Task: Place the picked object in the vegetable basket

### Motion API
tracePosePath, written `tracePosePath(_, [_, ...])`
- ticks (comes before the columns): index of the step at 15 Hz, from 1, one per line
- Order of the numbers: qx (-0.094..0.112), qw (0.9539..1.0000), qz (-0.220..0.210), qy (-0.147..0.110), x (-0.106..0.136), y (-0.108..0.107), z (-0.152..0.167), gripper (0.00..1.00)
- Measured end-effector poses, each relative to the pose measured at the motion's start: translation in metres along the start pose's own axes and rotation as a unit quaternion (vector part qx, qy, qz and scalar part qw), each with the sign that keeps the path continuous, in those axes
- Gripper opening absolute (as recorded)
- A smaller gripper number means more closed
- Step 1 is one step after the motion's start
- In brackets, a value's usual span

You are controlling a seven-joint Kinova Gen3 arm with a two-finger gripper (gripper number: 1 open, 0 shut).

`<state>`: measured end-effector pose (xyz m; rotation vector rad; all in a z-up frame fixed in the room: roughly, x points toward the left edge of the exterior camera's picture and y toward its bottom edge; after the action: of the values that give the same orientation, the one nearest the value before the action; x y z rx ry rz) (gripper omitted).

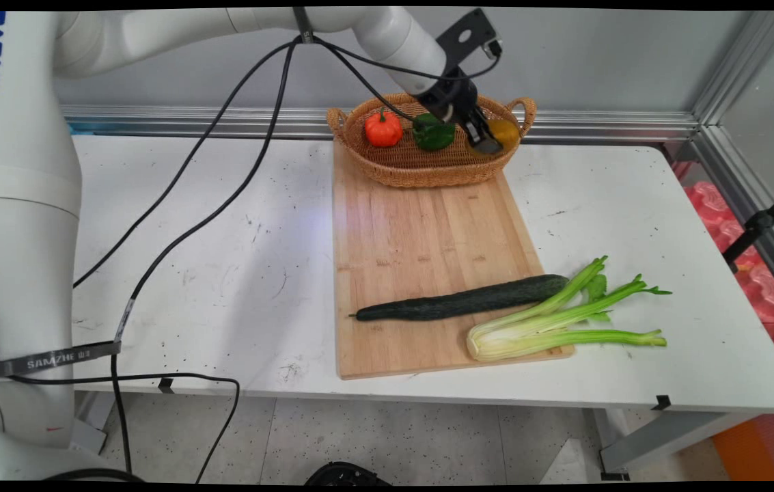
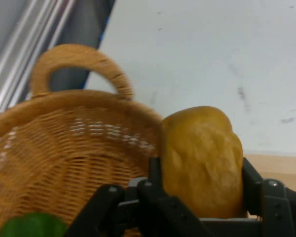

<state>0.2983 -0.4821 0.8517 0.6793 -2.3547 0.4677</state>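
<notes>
The gripper (image 2: 201, 177) pinches a yellow pepper (image 2: 202, 160) inside the wicker basket (image 1: 421, 171), beside a green pepper (image 1: 433, 133) and an orange one (image 1: 383, 128).

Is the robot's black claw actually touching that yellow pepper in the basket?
Touching. The hand view shows the gripper with a finger pressed against each side of the yellow pepper, with no gap showing.

This was a robotics lab test cell rather than a kitchen: a bare white table (image 1: 632, 205) stood against a plain grey wall, framed by aluminium rails (image 1: 735, 82), with loose black cables (image 1: 223, 205) hanging from the arm above a speckled floor (image 1: 393, 437).
</notes>
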Motion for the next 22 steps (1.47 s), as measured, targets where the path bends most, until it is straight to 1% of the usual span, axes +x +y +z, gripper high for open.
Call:
tracePosePath(4, [0.014, 0.9999, 0.003, 0.000, -0.010, -0.027, 0.007, 0.00])
tracePosePath(8, [0.022, 0.9998, 0.004, 0.002, -0.020, -0.050, 0.026, 0.00])
tracePosePath(12, [0.023, 0.9997, 0.004, 0.003, -0.027, -0.063, 0.048, 0.00])
tracePosePath(17, [0.024, 0.9997, 0.006, 0.004, -0.035, -0.075, 0.072, 0.00])
tracePosePath(22, [0.028, 0.9996, 0.008, 0.006, -0.039, -0.083, 0.088, 0.00])
